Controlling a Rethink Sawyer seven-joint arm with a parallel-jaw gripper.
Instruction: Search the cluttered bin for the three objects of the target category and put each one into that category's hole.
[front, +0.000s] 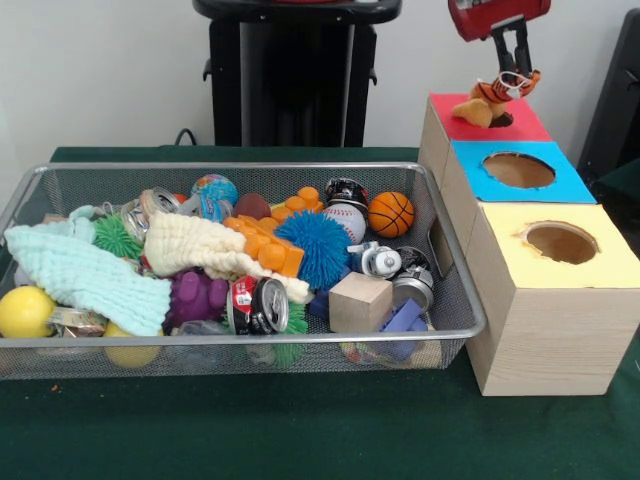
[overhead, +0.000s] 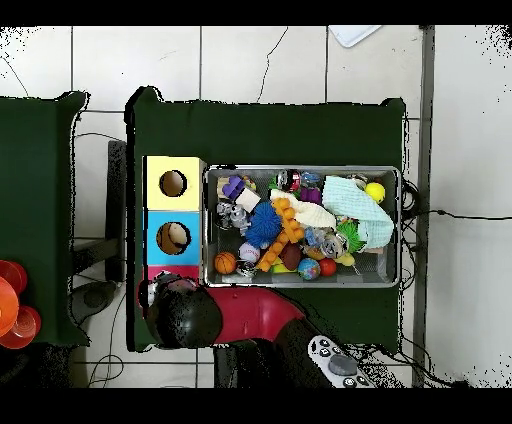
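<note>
My gripper (front: 510, 76) hangs at the top right, shut on an orange plush with black tiger stripes (front: 508, 89), held just above the hole (front: 501, 119) in the red box top (front: 520, 125). The tiger's own tan-brown part (front: 472, 111) lies on the red top at the hole's left edge. The silver mesh bin (front: 250, 341) stands to the left, full of clutter; I make out no other plush animal in it. In the overhead view the arm (overhead: 182, 315) hides the red box, next to the bin (overhead: 303, 170).
Blue-topped (front: 560, 185) and yellow-topped (front: 610, 255) boxes stand in front of the red one. The bin holds an orange basketball (front: 390, 213), a blue spiky ball (front: 314, 247), a wooden block (front: 360, 301), a can (front: 258, 305), a mint cloth (front: 85, 275) and a yellow ball (front: 24, 311).
</note>
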